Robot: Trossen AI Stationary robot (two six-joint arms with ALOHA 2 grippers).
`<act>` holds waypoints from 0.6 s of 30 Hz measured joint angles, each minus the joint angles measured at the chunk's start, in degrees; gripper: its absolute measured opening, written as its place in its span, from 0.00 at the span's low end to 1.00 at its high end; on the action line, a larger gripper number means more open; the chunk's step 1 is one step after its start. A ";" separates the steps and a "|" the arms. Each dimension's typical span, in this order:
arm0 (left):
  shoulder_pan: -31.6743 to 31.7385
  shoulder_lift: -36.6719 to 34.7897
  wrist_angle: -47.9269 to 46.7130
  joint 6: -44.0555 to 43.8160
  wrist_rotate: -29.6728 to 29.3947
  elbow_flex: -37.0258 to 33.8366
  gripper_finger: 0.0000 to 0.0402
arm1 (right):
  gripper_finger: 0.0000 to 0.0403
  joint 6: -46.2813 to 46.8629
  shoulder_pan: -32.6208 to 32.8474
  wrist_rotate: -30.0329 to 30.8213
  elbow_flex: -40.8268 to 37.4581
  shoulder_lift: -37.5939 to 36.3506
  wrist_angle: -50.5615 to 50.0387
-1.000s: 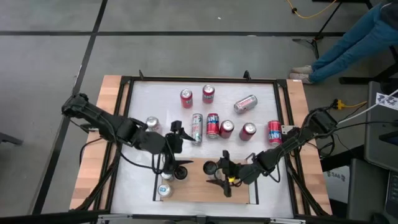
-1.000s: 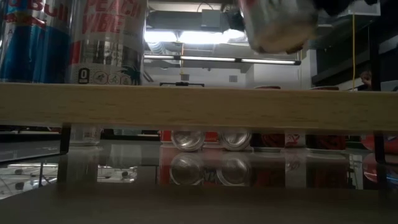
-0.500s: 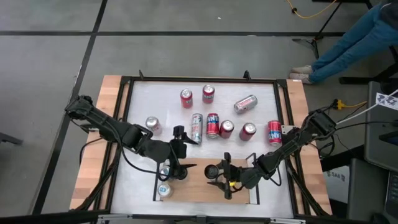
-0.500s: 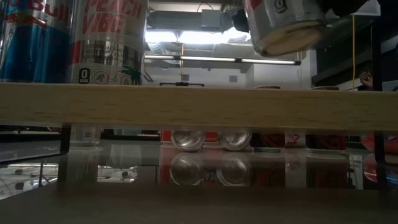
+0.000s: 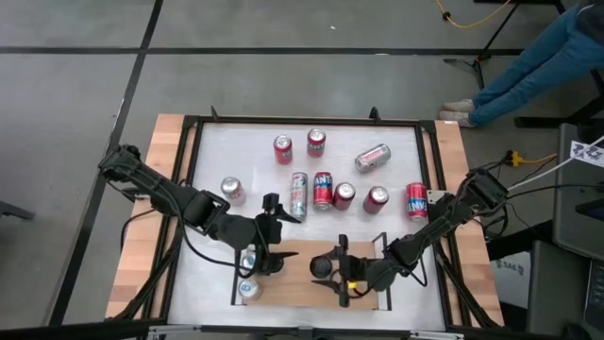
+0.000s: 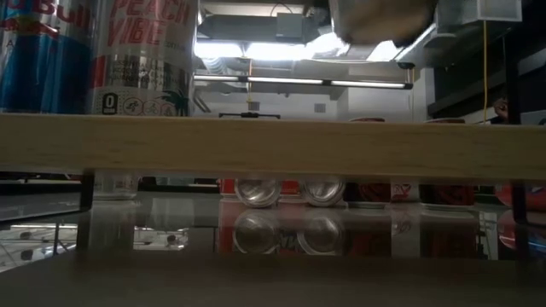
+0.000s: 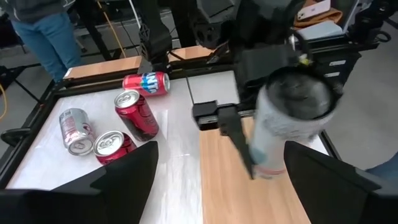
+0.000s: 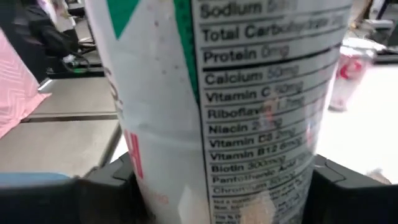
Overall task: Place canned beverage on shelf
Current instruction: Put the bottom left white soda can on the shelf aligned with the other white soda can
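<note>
Right gripper (image 5: 330,269) clamped on tall white nutrition-label can (image 8: 249,106), carried above the flat light-wood shelf with black end rails (image 5: 302,283), clear of the board in the low view. Left gripper (image 5: 267,247) hangs wide apart, empty, over the shelf's left end, beside three tall cans already standing there: two blue-silver cans (image 6: 43,55), white peach-label can (image 6: 145,55). Farther back on the white tabletop (image 5: 396,179), loose red and silver cans (image 5: 326,189) wait. Risk: tilted release tips the can; drifting left knocks the standing cans or the left arm.
</note>
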 joint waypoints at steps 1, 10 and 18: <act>0.00 0.00 -0.02 -0.02 0.00 0.00 0.84 | 0.62 -0.73 0.00 -0.05 0.58 0.00 0.09; 0.02 0.00 0.00 0.00 0.02 0.00 0.83 | 0.62 -5.51 -0.17 0.26 5.21 -0.02 0.51; 0.02 0.00 -0.02 0.00 0.04 0.00 0.83 | 0.62 -6.40 -0.50 0.04 6.49 0.31 0.47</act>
